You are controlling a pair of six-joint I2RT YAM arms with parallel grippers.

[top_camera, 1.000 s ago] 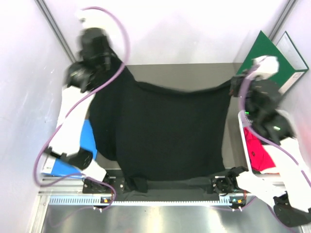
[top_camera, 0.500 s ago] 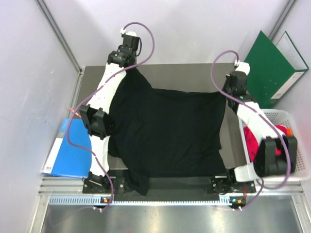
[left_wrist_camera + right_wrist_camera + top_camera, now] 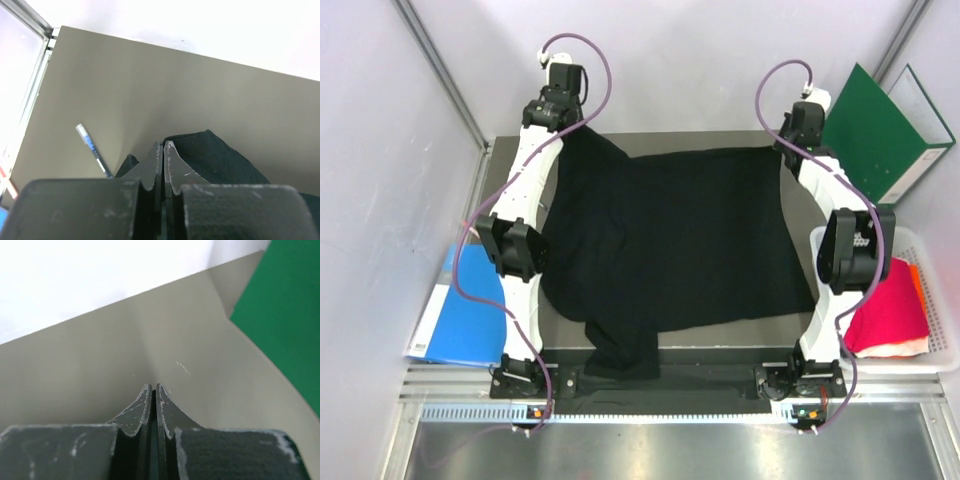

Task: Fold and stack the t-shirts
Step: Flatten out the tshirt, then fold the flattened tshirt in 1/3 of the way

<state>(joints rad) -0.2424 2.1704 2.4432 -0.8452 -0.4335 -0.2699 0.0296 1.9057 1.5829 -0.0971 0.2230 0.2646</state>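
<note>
The black shirt is seen spread flat across most of the table, with one bunched part (apparently a sleeve) draped over the table's near edge. The left gripper is held over the table's far left corner with its jaws pressed together on that corner of the shirt; in its wrist view dark cloth is seen on both sides of the fingertips. A pen is seen lying on the table just left of that spot. The right gripper is placed at the table's far right corner, where the shirt's other far corner ends; its jaws are clenched, and a thin strip of dark cloth is shown between them in its wrist view. Right of the table, the red shirt is kept in a white basket. A blue folder lies left of the table, and a green folder is leaned beyond its far right corner.
</note>
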